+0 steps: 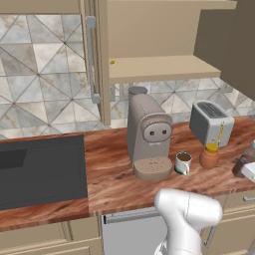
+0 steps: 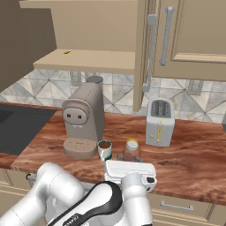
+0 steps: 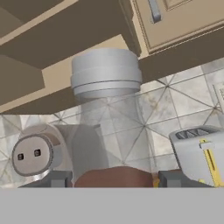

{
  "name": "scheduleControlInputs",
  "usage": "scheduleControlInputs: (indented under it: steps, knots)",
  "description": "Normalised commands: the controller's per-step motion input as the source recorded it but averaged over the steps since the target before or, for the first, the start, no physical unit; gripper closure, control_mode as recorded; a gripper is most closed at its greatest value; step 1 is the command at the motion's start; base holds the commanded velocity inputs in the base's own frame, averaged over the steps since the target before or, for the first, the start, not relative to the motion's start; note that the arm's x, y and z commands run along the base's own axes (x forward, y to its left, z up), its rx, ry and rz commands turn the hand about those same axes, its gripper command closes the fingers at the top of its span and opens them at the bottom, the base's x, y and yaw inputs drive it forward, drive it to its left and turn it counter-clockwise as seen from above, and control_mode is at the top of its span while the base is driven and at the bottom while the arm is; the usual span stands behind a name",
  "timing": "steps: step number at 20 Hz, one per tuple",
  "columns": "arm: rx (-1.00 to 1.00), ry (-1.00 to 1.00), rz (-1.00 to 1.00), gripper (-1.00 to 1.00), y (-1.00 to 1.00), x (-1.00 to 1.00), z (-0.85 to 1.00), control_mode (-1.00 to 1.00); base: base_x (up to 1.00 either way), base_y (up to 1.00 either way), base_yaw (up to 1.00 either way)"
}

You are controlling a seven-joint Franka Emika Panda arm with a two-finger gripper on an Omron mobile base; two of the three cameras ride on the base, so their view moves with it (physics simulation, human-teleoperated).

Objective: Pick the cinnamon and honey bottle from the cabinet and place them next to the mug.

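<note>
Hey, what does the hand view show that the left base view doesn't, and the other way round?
Hand view: the dark fingertips on either side of the cinnamon, with its grey cap up close. Left base view: the mug beside the machine and the black cooktop. Both: the coffee machine, the toaster and the cabinet.

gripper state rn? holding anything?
Gripper: jaws either side of the cinnamon, which stands between the fingers. Whether they are clamped on it or open cannot be told.
</note>
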Motion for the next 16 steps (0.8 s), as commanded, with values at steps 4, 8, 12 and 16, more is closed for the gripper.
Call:
scheduleControlInputs:
  steps: [4, 8, 12, 16]
  knots:
    - [0.00, 0.00, 0.00, 1.00, 0.01, 0.00, 0.00, -1.00, 0.00, 0.00, 0.00]
    - [0.00, 0.00, 0.00, 1.00, 0.27, 0.21, -0.27, -1.00, 0.00, 0.00, 0.00]
    - [-0.01, 0.00, 0.00, 1.00, 0.44, 0.31, -0.31, -1.00, 0.00, 0.00, 0.00]
    - [-0.02, 0.00, 0.00, 1.00, 0.49, 0.39, -0.32, -1.00, 0.00, 0.00, 0.00]
